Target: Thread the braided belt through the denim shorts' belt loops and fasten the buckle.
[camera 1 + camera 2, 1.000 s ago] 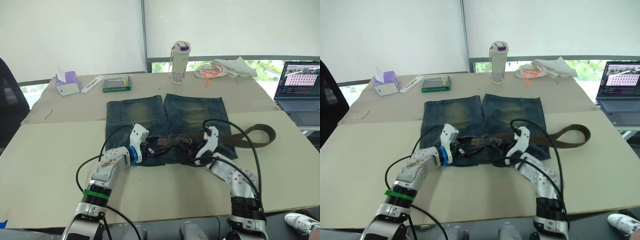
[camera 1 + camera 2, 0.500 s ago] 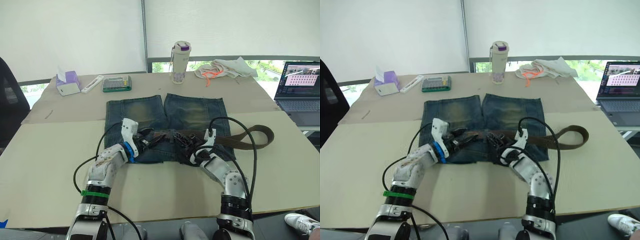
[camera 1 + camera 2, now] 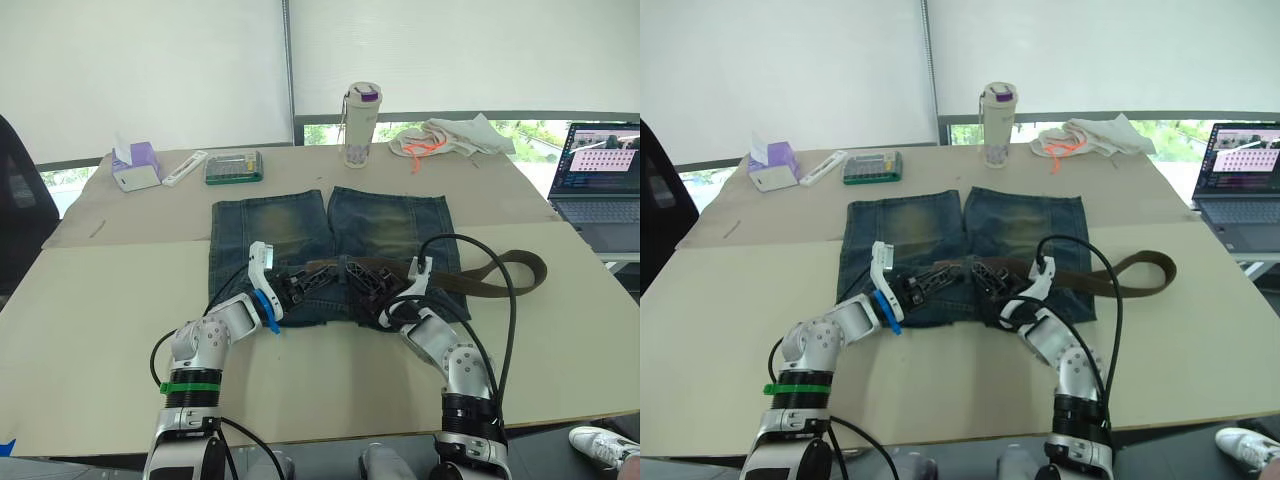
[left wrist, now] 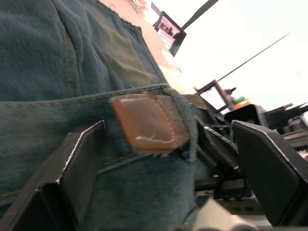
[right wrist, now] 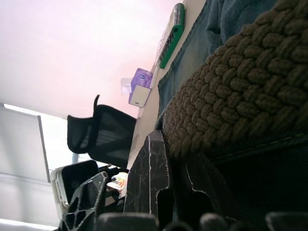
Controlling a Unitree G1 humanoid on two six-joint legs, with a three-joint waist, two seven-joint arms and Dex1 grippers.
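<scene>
The denim shorts [image 3: 330, 240] lie flat mid-table, waistband toward me. The braided belt [image 3: 500, 272] runs along the waistband from a loop off the right leg to about the middle. My left gripper [image 3: 300, 283] is open over the waistband's left half, and its fingers [image 4: 79, 166] straddle the belt's brown leather tip [image 4: 149, 122], which pokes out through a denim belt loop [image 4: 186, 118]. My right gripper [image 3: 362, 280] sits just right of it, shut on the braided belt [image 5: 240, 96], which presses against one finger [image 5: 149, 178]. The buckle is hidden among the grippers.
Along the far edge stand a bottle [image 3: 361, 124], a whitish cloth with orange cord [image 3: 448, 136], a green case [image 3: 233, 166] and a tissue box [image 3: 135, 166]. A laptop [image 3: 600, 180] sits far right. Black cables [image 3: 480, 250] arch over both arms.
Both grippers have lifted a little at the waistband. The belt's end has stayed about where it was along the waistband.
</scene>
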